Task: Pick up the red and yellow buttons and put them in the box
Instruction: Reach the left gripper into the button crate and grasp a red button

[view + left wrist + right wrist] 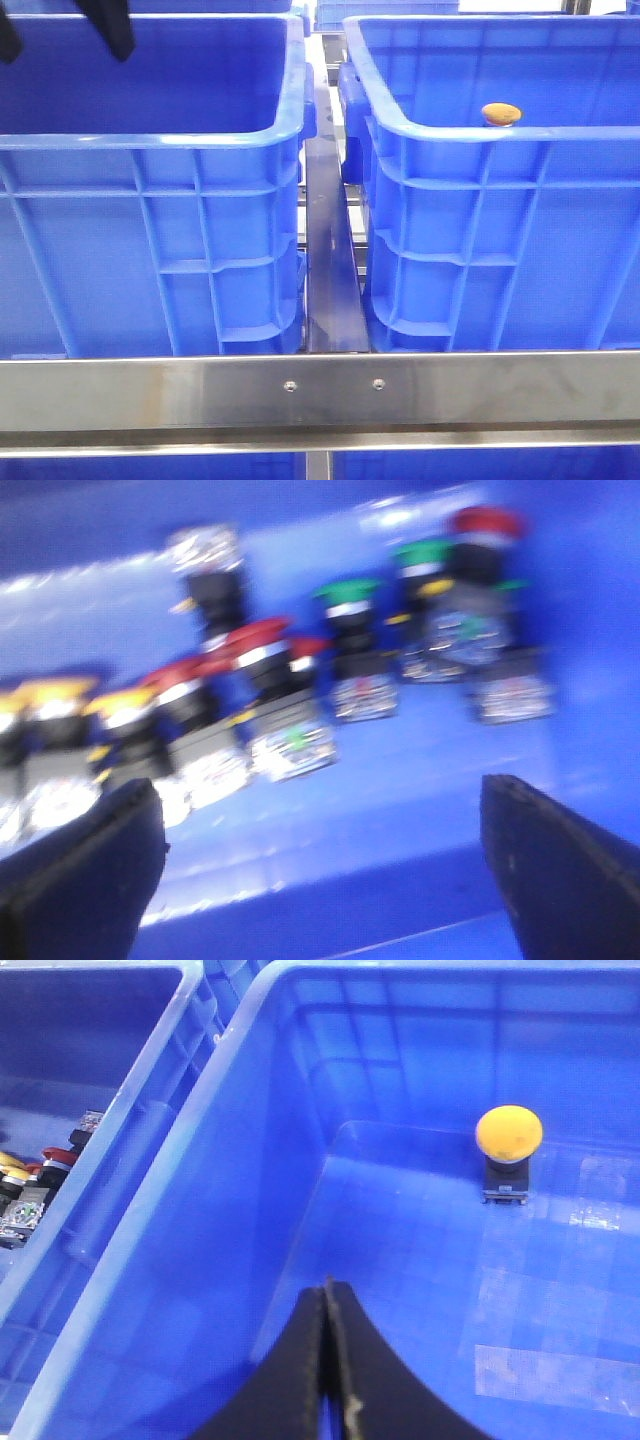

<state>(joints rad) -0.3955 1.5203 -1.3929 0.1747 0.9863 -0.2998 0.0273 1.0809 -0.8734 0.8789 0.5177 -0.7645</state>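
Closest to my right wrist camera, my right end effector [328, 1360] hangs clenched on nothing, its two dark fingers pressed together over the floor of the right-hand blue box [250, 1140]. One yellow button [508, 1132] already stands upright on that floor, near the far wall and well apart from my fingers. From the front, its cap shows just above the near rim of the same box. So I judge one part of the job done: a yellow button is delivered.

What is left, as far as I can tell, is a red one. My left end effector [320, 870] is released, its jaws spread wide and holding nothing, hovering inside the left-hand crate [150, 130] over a huddle of push buttons. Among them I make out red caps [255, 638], another red cap [487, 522] further along, green caps [348, 588], and yellow caps [55, 690] at the edge. No red button is in the right-hand box in any view.

Much is unclear. My left wrist view is smeared with blur, so I cannot count the buttons or tell which ones touch. In the front view the left crate's near wall hides its floor and all its contents, and only dark tips of my left arm show at the top.
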